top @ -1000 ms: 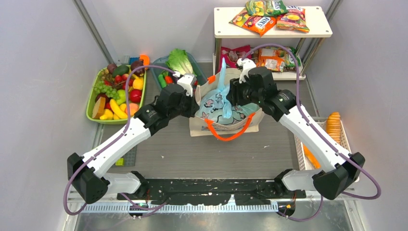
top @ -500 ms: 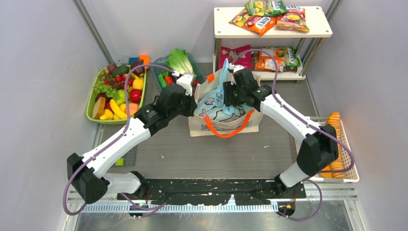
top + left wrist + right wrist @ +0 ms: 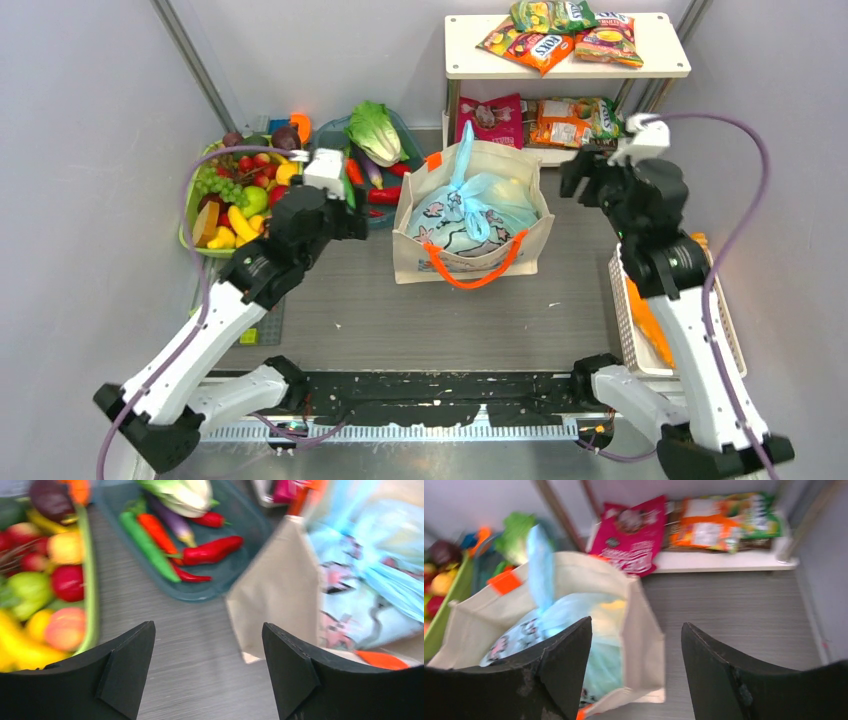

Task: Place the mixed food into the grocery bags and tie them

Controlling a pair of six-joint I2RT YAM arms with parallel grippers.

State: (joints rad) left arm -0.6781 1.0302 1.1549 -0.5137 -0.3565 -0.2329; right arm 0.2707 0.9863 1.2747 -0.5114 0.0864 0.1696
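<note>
Far left: green tray (image 3: 190,222) heaped with toy fruit, resting on the table (image 3: 420,320). Left gripper (image 3: 207,627) hangs just inboard of it, over the bare table between that tray and the tote; fingers spread wide, nothing between them, touching nothing. Behind it, teal tray (image 3: 400,132) holds the pale-green cabbage (image 3: 373,128) plus red peppers, a green pod and an aubergine; left wrist view is motion-blurred. Centre: beige canvas tote (image 3: 470,262) stands upright, mouth open, orange handles (image 3: 470,278) drooping over its near face. Light-blue plastic bag (image 3: 480,205) sits inside the tote, filling it, top gathered into a knot with one tail sticking up toward the rear rim. Contents of the bag cannot be made out. Behind and right: white two-tier shelf (image 3: 660,68); orange and green snack packets (image 3: 545,42) lie on the top tier, a magenta packet (image 3: 490,115) and more orange ones on the lower tier. Right gripper (image 3: 636,622) held off the tote's right rear corner, clear of the fabric, fingers apart and empty. Far right: white mesh basket (image 3: 620,290) with golden-orange bread loaves (image 3: 693,250).
</note>
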